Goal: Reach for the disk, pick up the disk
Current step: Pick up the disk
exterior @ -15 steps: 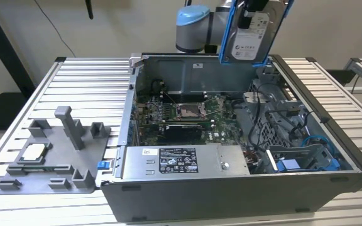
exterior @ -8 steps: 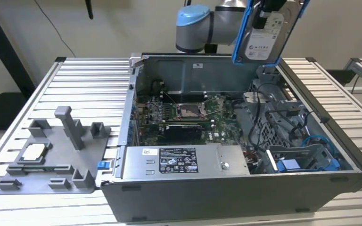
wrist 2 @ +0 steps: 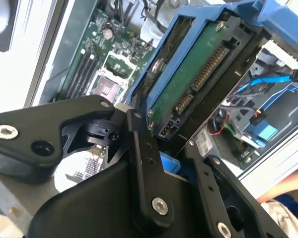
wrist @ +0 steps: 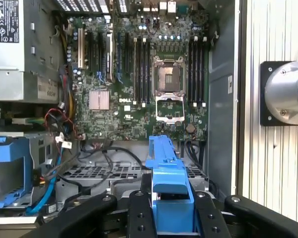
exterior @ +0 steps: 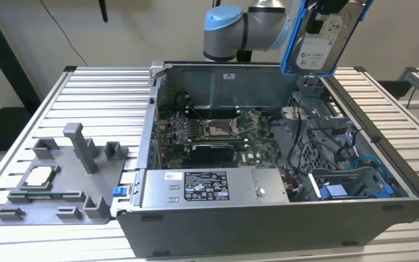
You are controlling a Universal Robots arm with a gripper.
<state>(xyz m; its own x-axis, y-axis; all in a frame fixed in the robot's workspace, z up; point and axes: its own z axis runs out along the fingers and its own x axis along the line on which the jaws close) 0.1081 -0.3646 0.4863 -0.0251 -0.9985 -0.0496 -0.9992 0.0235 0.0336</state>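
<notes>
The disk (exterior: 324,38), a silver-grey drive with a white label in a bright blue carrier frame, hangs tilted in the air above the back right corner of the open computer case (exterior: 268,224). My gripper (exterior: 323,6) holds it from above at the frame's top edge. In the second wrist view the black fingers (wrist 2: 145,148) are shut on the disk (wrist 2: 203,69), whose green circuit side and connectors face the camera. In the first wrist view the disk's blue carrier edge (wrist: 167,183) sits clamped in the gripper (wrist: 171,214), over the grey metal and cables beside the motherboard (wrist: 139,84).
Inside the case lie the motherboard (exterior: 209,131), a grey power supply (exterior: 209,188) with a label, loose cables and a blue drive bay (exterior: 355,188). A grey fixture plate (exterior: 57,180) with a small silver chip (exterior: 39,176) lies on the slatted table at the exterior view's left.
</notes>
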